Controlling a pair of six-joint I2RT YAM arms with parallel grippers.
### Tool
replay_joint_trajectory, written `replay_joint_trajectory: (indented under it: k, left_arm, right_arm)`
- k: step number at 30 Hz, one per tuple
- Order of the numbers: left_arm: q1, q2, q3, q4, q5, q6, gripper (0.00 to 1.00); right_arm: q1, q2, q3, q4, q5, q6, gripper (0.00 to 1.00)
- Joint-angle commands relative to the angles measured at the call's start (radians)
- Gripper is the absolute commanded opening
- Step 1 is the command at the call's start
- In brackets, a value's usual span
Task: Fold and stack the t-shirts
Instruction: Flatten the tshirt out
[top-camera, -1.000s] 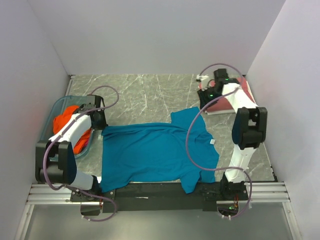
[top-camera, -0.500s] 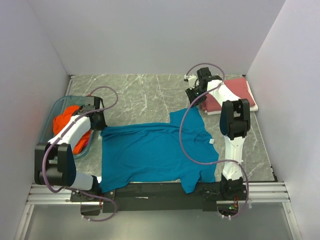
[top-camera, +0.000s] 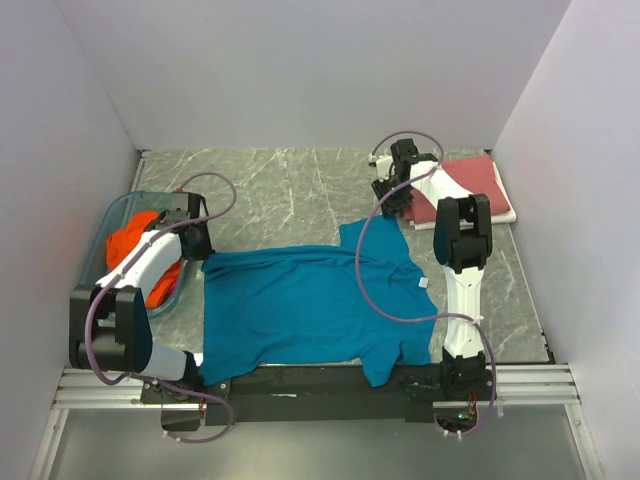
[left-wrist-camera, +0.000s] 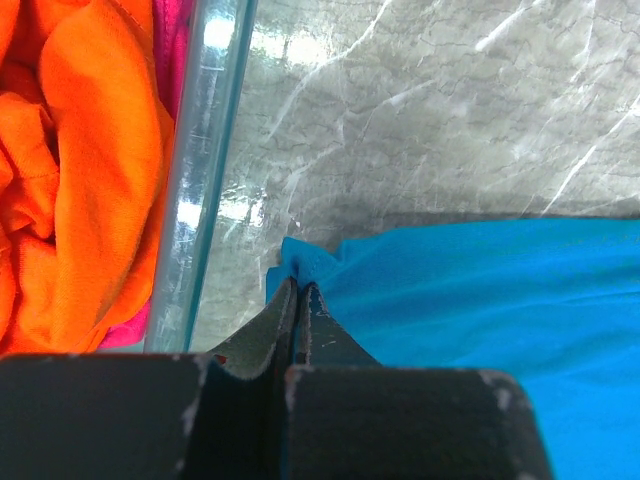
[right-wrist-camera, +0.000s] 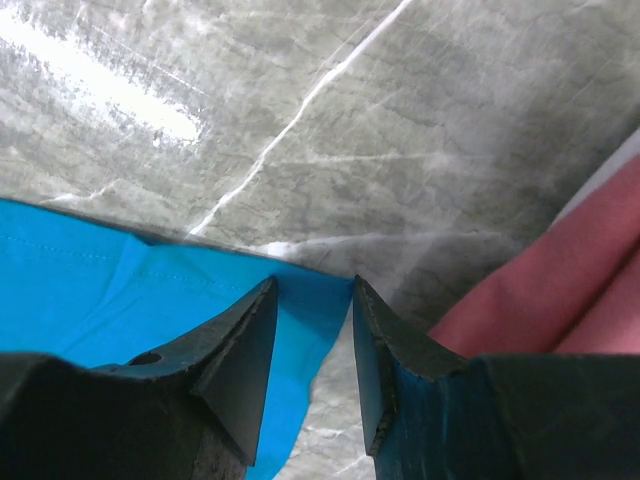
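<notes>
a grey marbled table (top-camera: 290, 185) stands between plain white walls (top-camera: 300, 70). the teal t-shirt (top-camera: 300, 300) lies spread flat across its near middle. the dusty red t-shirt (top-camera: 480, 180) sits folded in the far right corner, and the orange t-shirt (top-camera: 130, 245) is bunched in a blue tub (left-wrist-camera: 205, 150) at left. the left end effector (left-wrist-camera: 300, 292) is clamped on the teal shirt's far left corner, beside the tub. the right end effector (right-wrist-camera: 312, 290) hangs with jaws apart, gripping nothing, over the far sleeve's corner near the red shirt.
</notes>
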Motion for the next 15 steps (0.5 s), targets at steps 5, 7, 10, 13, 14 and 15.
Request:
replay_joint_trajectory:
  k: [5,7,10,13,14,15]
  left_arm:
    - [0.005,-0.006,-0.003,0.024,0.017,-0.005,0.01]
    - [0.005,-0.006,-0.003,0.024,0.017,-0.005,0.0]
    - [0.005,-0.004,-0.001,0.024,0.018,-0.005,0.01]
    - [0.005,-0.004,-0.003,0.024,0.018,-0.003,0.0]
    - [0.005,-0.006,-0.003,0.024,0.018,-0.003,0.01]
    - [0.005,-0.006,-0.003,0.024,0.018,-0.003,0.01]
  right_arm:
    - [-0.008,0.022,0.053,-0.01,0.023,0.0,0.42]
    - [-0.006,0.017,0.046,-0.015,0.023,-0.001,0.41]
    - [-0.008,0.007,0.029,-0.009,0.031,-0.004,0.4]
    - [-0.006,0.01,0.033,-0.024,0.028,-0.003,0.38]
    - [-0.008,0.011,0.036,-0.033,0.025,0.0,0.37]
    - [-0.006,0.016,0.038,-0.038,0.017,0.0,0.37]
